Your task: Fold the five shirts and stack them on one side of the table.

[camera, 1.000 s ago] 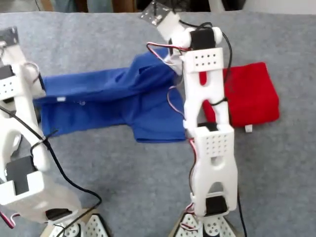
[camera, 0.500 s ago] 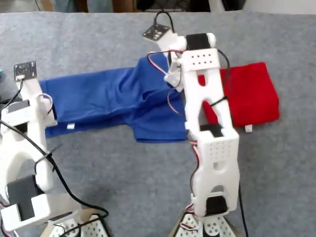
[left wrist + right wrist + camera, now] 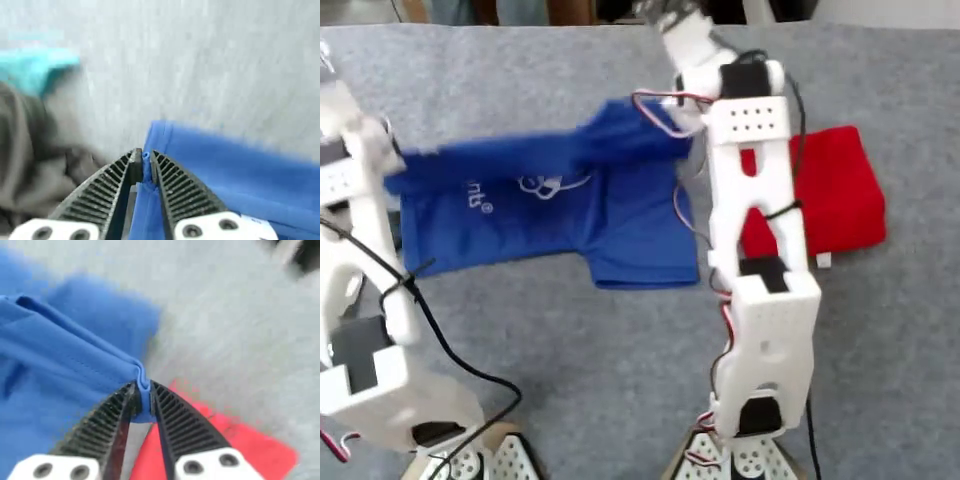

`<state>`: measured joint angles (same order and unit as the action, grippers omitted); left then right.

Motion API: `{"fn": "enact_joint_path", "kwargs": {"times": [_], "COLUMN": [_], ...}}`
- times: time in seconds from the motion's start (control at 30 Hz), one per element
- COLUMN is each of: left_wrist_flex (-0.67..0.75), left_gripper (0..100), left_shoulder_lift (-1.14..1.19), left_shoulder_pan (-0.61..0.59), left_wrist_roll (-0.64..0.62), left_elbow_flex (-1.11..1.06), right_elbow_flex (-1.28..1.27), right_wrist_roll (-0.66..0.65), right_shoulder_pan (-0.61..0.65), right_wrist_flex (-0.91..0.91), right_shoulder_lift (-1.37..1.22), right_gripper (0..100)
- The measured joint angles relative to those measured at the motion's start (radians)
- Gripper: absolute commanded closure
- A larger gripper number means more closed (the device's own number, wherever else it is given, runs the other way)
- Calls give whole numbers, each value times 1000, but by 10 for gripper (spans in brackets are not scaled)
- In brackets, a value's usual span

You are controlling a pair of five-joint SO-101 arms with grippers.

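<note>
A blue shirt (image 3: pixel 620 230) lies spread across the middle of the grey table, white print facing up. Its far edge is raised between the two arms. At the shirt's left end my left gripper (image 3: pixel 392 175) is shut on that edge; its wrist view shows the fingers (image 3: pixel 172 182) pinching the blue hem (image 3: pixel 146 159). My right gripper (image 3: pixel 678 125) is shut on the same edge at the right end, where a blue fold (image 3: pixel 141 385) sits between its fingers (image 3: pixel 165 412). A folded red shirt (image 3: pixel 840 195) lies right of the right arm, seen below the gripper as red shirt (image 3: pixel 225 445).
In the left wrist view, a teal cloth (image 3: pixel 35 70) and a dark grey cloth (image 3: pixel 30 150) lie beyond the blue shirt's end. Both arm bases and loose cables stand along the near edge of the table (image 3: pixel 570 350).
The left gripper has carried the shirt's edge from the near side back toward the far side, and the right gripper has moved farther away. The fold has opened and the white print now shows.
</note>
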<state>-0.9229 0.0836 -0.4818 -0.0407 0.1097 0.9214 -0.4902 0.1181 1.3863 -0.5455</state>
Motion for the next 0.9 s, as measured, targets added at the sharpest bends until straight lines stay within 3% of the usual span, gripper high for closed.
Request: {"fn": "enact_joint_path", "kwargs": {"times": [0.2,0.4,0.53,0.7,0.9], "left_wrist_flex": [-315,-674,-821,-838,-838], "left_gripper": [971,971,971,971,971], "left_shoulder_lift": [2,0,-23,-229,-628], "left_shoulder_pan": [0,0,-11,-60,-57], "left_wrist_roll": [-18,-18,-18,-21,14], "left_elbow_flex": [471,908,1122,1076,686], "right_elbow_flex": [338,664,707,712,700], "right_wrist_roll": [21,23,68,78,81], "right_shoulder_pan": [0,0,-5,-5,-5], "right_wrist_flex": [51,210,295,325,325], "right_shoulder_lift": [80,166,267,450,603], "right_gripper": [985,985,985,985,985]}}
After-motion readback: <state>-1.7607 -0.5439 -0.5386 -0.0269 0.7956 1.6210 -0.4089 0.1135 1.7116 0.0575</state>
